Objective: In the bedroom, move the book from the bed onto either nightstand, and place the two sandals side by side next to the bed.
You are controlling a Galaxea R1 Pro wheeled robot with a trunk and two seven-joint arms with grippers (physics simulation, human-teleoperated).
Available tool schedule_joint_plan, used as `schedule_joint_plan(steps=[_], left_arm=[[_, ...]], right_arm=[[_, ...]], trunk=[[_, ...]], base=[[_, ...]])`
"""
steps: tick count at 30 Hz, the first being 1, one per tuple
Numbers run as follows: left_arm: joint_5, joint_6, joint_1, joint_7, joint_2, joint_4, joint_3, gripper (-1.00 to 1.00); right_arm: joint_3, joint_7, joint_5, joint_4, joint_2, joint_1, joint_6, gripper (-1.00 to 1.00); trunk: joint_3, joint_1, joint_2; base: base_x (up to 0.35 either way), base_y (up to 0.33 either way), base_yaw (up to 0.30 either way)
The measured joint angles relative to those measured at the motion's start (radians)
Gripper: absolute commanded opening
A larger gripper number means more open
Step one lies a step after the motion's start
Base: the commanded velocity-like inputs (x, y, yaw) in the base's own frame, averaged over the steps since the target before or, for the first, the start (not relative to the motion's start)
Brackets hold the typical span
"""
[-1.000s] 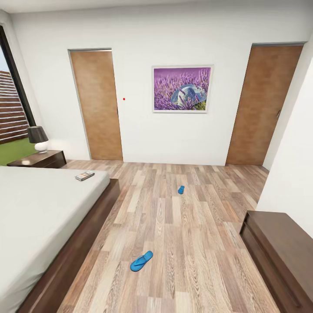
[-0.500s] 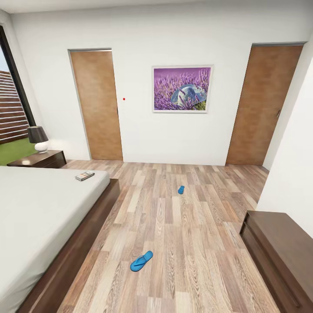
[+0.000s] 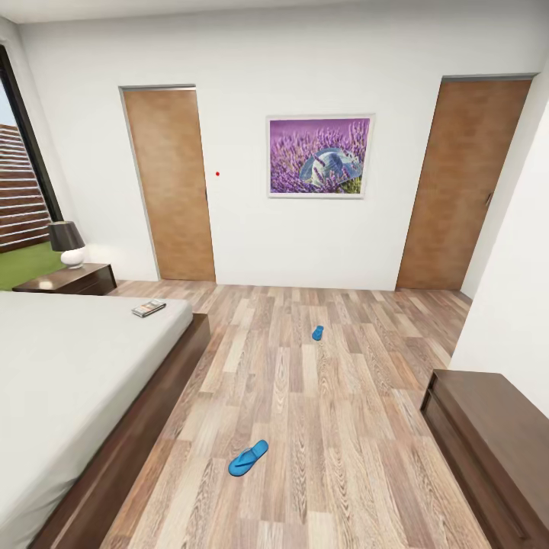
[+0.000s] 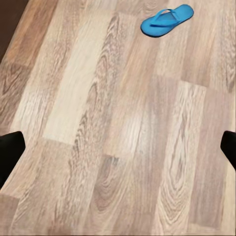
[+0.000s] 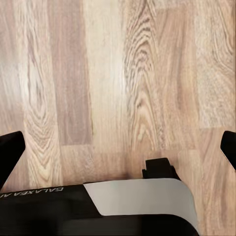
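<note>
Wood-plank floor bears a sandal ahead of the wide-open left gripper.

- White walls; two closed brown doors, purple flower picture hung between them.
- Wood-plank floor, evenly lit.
- Dark-framed window beside a lamp.
- Long dark-brown dresser against the right wall.
</note>
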Motion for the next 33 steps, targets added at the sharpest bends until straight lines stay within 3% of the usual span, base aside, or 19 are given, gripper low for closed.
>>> schedule_joint_plan(steps=[10, 14, 20, 28, 33], left_arm=[[0.005, -0.04, 0.0, -0.002, 0.0, 0.018, -0.002, 1.0], [0.004, -0.05, 0.0, -0.002, 0.0, 0.061, -0.003, 1.0], [0.004, -0.097, 0.0, -0.002, -0.002, 0.082, -0.003, 1.0], [0.004, -0.106, 0.0, -0.002, -0.002, 0.084, -0.004, 1.0], [0.002, -0.107, 0.0, -0.002, -0.002, 0.085, -0.004, 1.0]], right_arm=[[0.001, 0.003, 0.002, 0.023, -0.007, -0.013, -0.045, 1.0], [0.002, 0.003, 0.002, 0.024, -0.007, -0.013, -0.046, 1.0], [-0.001, 0.002, 0.001, 0.024, -0.007, -0.013, -0.047, 1.0], [-0.002, 0.002, 0.001, 0.024, -0.006, -0.013, -0.047, 1.0], [-0.002, 0.001, 0.001, 0.024, -0.006, -0.013, -0.047, 1.0]], trunk=[[0.0, 0.0, 0.0], [0.0, 0.0, 0.0], [0.0, 0.0, 0.0], [0.0, 0.0, 0.0], [0.0, 0.0, 0.0]], base=[[0.0, 0.0, 0.0], [0.0, 0.0, 0.01], [0.0, 0.0, 0.212], [0.0, 0.0, 0.264], [0.027, -0.119, 0.047]])
